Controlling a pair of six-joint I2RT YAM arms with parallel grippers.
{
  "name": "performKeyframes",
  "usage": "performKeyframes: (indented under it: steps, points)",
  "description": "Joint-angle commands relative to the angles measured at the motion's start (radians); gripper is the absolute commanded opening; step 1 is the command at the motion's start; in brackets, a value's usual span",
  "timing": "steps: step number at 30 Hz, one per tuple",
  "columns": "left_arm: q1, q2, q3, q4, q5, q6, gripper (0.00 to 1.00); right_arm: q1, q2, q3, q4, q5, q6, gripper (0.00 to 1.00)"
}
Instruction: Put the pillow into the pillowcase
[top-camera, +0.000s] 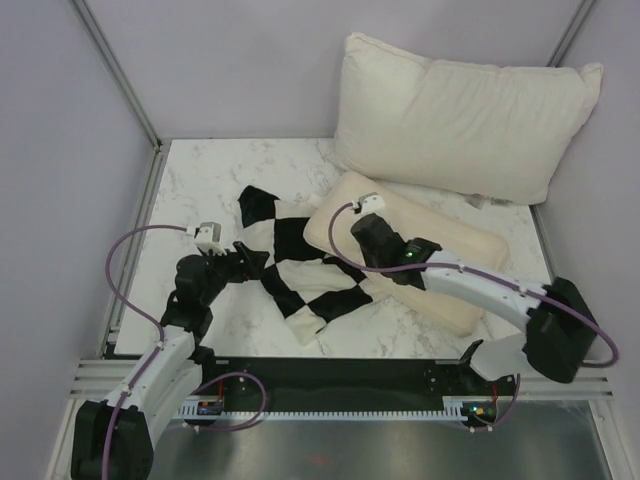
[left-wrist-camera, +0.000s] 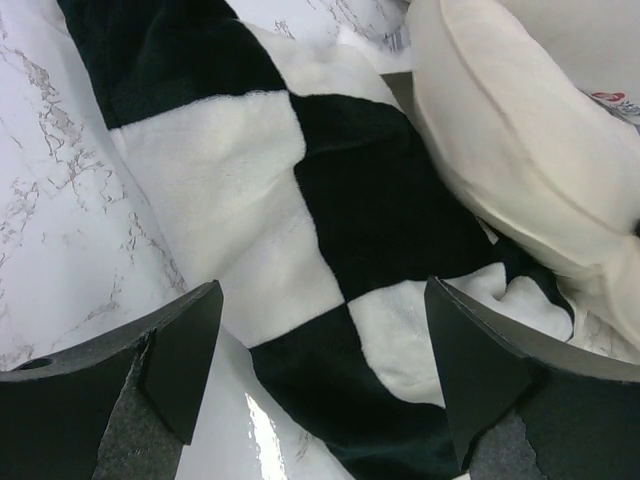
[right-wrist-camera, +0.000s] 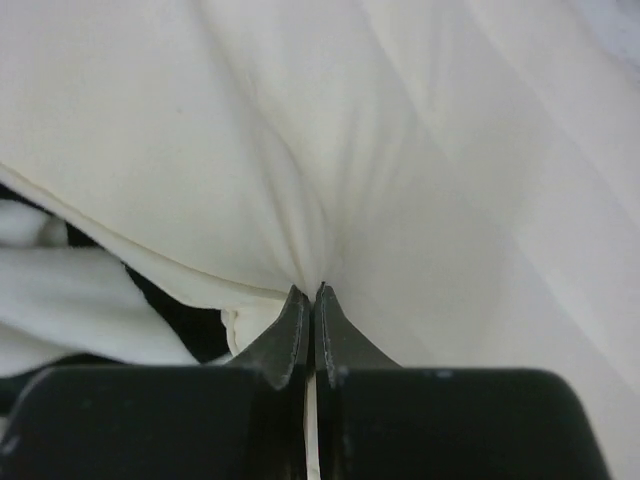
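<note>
The cream pillow (top-camera: 440, 270) lies flat on the marble table, its left end overlapping the black-and-white checkered pillowcase (top-camera: 300, 265). My right gripper (top-camera: 372, 240) is shut on the pillow's fabric near its left edge; the right wrist view shows the pinched cream cloth (right-wrist-camera: 330, 200) puckered at the closed tips (right-wrist-camera: 312, 292). My left gripper (top-camera: 240, 262) is open and empty, well above the pillowcase's left edge. In the left wrist view the pillowcase (left-wrist-camera: 330, 230) lies between the spread fingers (left-wrist-camera: 190, 350), with the pillow (left-wrist-camera: 520, 150) at the upper right.
A larger, puffy white pillow (top-camera: 465, 115) leans against the back wall at the right. Metal frame posts (top-camera: 115, 70) and grey walls enclose the table (top-camera: 200, 190). The black rail (top-camera: 340, 380) runs along the near edge.
</note>
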Motion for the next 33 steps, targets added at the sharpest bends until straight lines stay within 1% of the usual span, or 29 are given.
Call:
performKeyframes:
  steps: [1, 2, 3, 4, 5, 7, 8, 9, 10, 11, 13, 14, 15, 16, 17, 19, 20, 21, 22, 23, 25, 26, 28, 29, 31, 32, 33]
  points:
    - [-0.005, -0.01, 0.041, 0.014, -0.017, 0.025, 0.9, -0.005, -0.293, -0.073, -0.081, 0.148, 0.064, 0.0]
    - [-0.005, -0.013, 0.041, 0.012, -0.017, 0.026, 0.9, -0.005, -0.342, -0.086, -0.11, 0.177, 0.081, 0.0]
    - [-0.004, -0.015, 0.041, 0.012, -0.017, 0.026, 0.9, -0.006, -0.426, -0.108, -0.128, 0.232, 0.106, 0.0]
    - [-0.005, -0.013, 0.041, 0.012, -0.015, 0.026, 0.9, -0.008, -0.463, -0.124, -0.148, 0.281, 0.132, 0.0]
    - [-0.004, -0.013, 0.041, 0.012, -0.009, 0.028, 0.9, -0.011, -0.497, -0.141, -0.168, 0.399, 0.181, 0.0]
    - [-0.007, -0.007, 0.042, 0.015, 0.008, 0.028, 0.9, -0.051, -0.56, -0.197, -0.202, 0.458, 0.22, 0.0]
    - [-0.008, -0.002, 0.044, 0.017, 0.011, 0.029, 0.9, -0.084, -0.568, -0.208, -0.207, 0.419, 0.229, 0.1]
    - [-0.008, 0.017, 0.047, 0.017, 0.01, 0.029, 0.91, -0.164, -0.559, -0.216, -0.217, 0.376, 0.227, 0.53]
    - [-0.008, 0.031, 0.055, 0.016, 0.005, 0.029, 0.91, -0.199, -0.548, -0.216, -0.219, 0.318, 0.227, 0.86]
    - [-0.01, 0.045, 0.058, 0.014, 0.003, 0.029, 0.91, -0.229, -0.531, -0.207, -0.24, 0.237, 0.226, 0.98]
    - [-0.01, 0.085, 0.074, 0.009, 0.0, 0.029, 0.91, -0.24, -0.5, -0.15, -0.256, 0.16, 0.223, 0.98]
    - [-0.01, 0.091, 0.078, 0.008, -0.004, 0.029, 0.91, -0.234, -0.508, -0.149, -0.189, 0.101, 0.194, 0.94]
    - [-0.01, 0.093, 0.079, 0.006, -0.018, 0.028, 0.91, -0.217, -0.54, -0.153, -0.149, -0.036, 0.145, 0.93]
    - [-0.01, 0.087, 0.079, 0.003, -0.029, 0.026, 0.91, -0.201, -0.555, -0.158, -0.113, -0.083, 0.131, 0.93]
    - [-0.01, 0.077, 0.076, -0.006, -0.038, 0.023, 0.91, -0.169, -0.568, -0.165, -0.037, -0.196, 0.112, 0.91]
    - [-0.01, 0.05, 0.068, -0.011, -0.063, 0.019, 0.92, -0.132, -0.544, -0.156, 0.013, -0.288, 0.053, 0.9]
    - [-0.01, 0.041, 0.065, -0.014, -0.069, 0.017, 0.92, -0.088, -0.49, -0.129, 0.031, -0.308, 0.037, 0.9]
    - [-0.01, 0.033, 0.061, -0.017, -0.081, 0.016, 0.92, -0.063, -0.456, -0.11, 0.031, -0.321, 0.005, 0.89]
    - [-0.01, 0.025, 0.059, -0.018, -0.092, 0.014, 0.93, -0.036, -0.421, -0.095, 0.033, -0.319, -0.016, 0.85]
    - [-0.01, 0.022, 0.059, -0.029, -0.102, 0.009, 0.93, 0.016, -0.351, -0.061, 0.033, -0.312, -0.033, 0.85]
    - [-0.01, 0.016, 0.064, -0.047, -0.142, 0.003, 0.94, 0.059, -0.28, -0.032, 0.037, -0.264, -0.073, 0.85]
    - [-0.01, 0.01, 0.067, -0.06, -0.161, -0.004, 0.95, 0.096, -0.213, -0.006, 0.052, -0.257, -0.085, 0.86]
    - [-0.008, 0.002, 0.076, -0.095, -0.213, -0.014, 0.95, 0.125, -0.139, 0.02, 0.072, -0.225, -0.118, 0.87]
    - [-0.008, -0.008, 0.081, -0.106, -0.224, -0.017, 0.95, 0.145, -0.067, 0.041, 0.1, -0.212, -0.125, 0.88]
    - [-0.008, -0.025, 0.079, -0.123, -0.234, -0.02, 0.95, 0.156, 0.01, 0.063, 0.128, -0.186, -0.139, 0.89]
    - [-0.008, -0.047, 0.073, -0.129, -0.265, -0.023, 0.95, 0.156, 0.079, 0.083, 0.154, -0.168, -0.144, 0.89]
    - [-0.007, -0.059, 0.071, -0.129, -0.27, -0.024, 0.95, 0.158, 0.11, 0.091, 0.166, -0.163, -0.147, 0.87]
